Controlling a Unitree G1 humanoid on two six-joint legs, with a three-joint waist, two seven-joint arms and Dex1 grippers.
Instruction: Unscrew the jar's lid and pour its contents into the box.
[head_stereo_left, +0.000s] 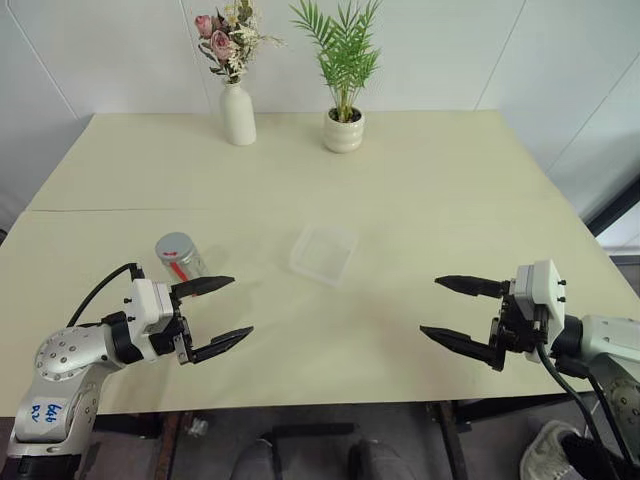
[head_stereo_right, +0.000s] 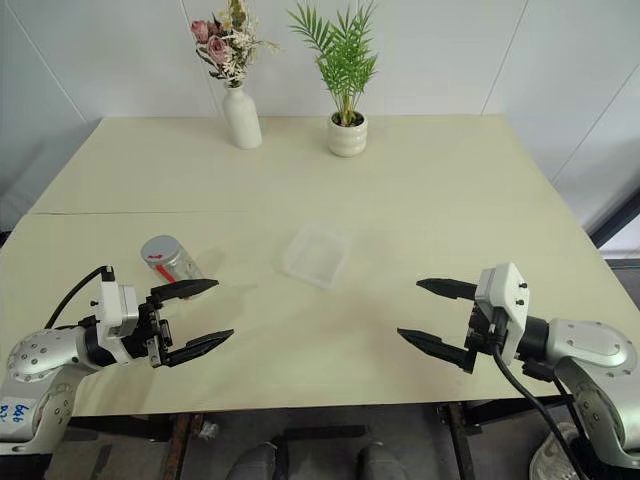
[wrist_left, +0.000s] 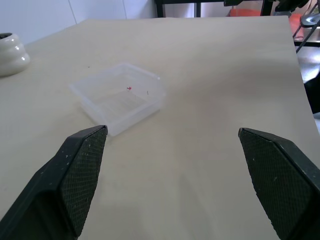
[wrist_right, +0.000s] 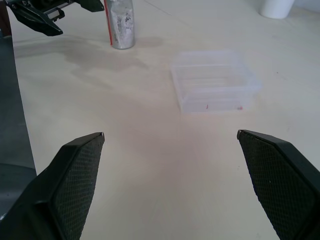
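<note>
Nothing of the task looks done yet. The jar (head_stereo_left: 181, 258) stands upright on the tabletop (head_stereo_left: 420, 200) with its lid (head_stereo_left: 174, 245) on, just beyond the left gripper (head_stereo_left: 212, 315), untouched. The box (head_stereo_left: 323, 253) sits near the middle, between the two arms, looking empty apart from tiny specks. Both the left gripper and the right gripper (head_stereo_left: 452, 312) hang with jaws wide apart, holding nothing. Unscrewing and pouring are all still ahead. The jar bears a red mark, too small to read as writing
</note>
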